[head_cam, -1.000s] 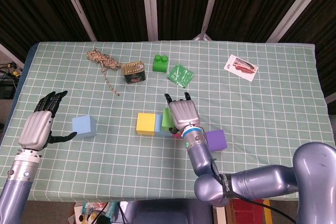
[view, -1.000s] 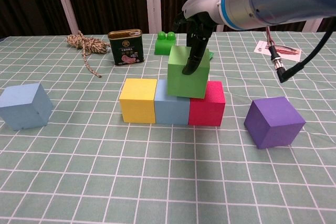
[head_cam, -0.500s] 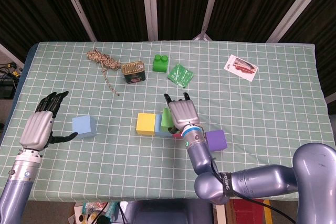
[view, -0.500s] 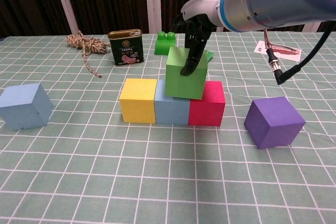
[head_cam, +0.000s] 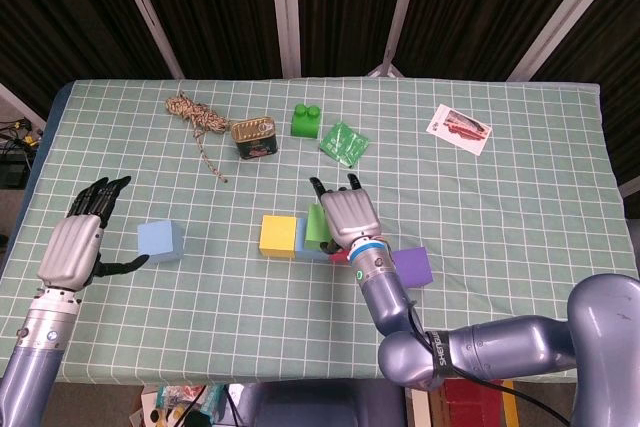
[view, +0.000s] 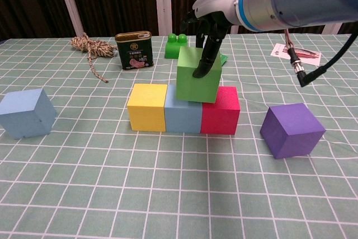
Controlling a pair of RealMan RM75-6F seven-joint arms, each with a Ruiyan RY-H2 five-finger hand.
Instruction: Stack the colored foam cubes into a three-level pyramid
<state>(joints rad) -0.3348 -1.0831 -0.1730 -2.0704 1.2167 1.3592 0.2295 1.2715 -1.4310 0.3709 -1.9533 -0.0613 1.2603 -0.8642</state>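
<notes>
A yellow cube (view: 147, 107), a light blue cube (view: 182, 117) and a red cube (view: 220, 110) stand touching in a row. A green cube (view: 193, 85) sits on the blue and red ones, slightly tilted. My right hand (view: 208, 26) grips it from above, one finger down its front face; in the head view the right hand (head_cam: 348, 215) covers most of the green cube (head_cam: 318, 227). A purple cube (view: 291, 130) lies to the right of the row. A second light blue cube (head_cam: 161, 240) sits far left, with my left hand (head_cam: 75, 245) open just beside it.
Behind the row are a tin can (view: 134, 50), a coil of rope (view: 89, 46), a green toy brick (view: 178, 45) and a green packet (head_cam: 344, 143). A printed card (head_cam: 459, 128) lies at the back right. A cable (view: 305, 74) hangs off the right arm.
The green cube has barely moved on the row with my right hand still on it. The left hand has barely moved.
</notes>
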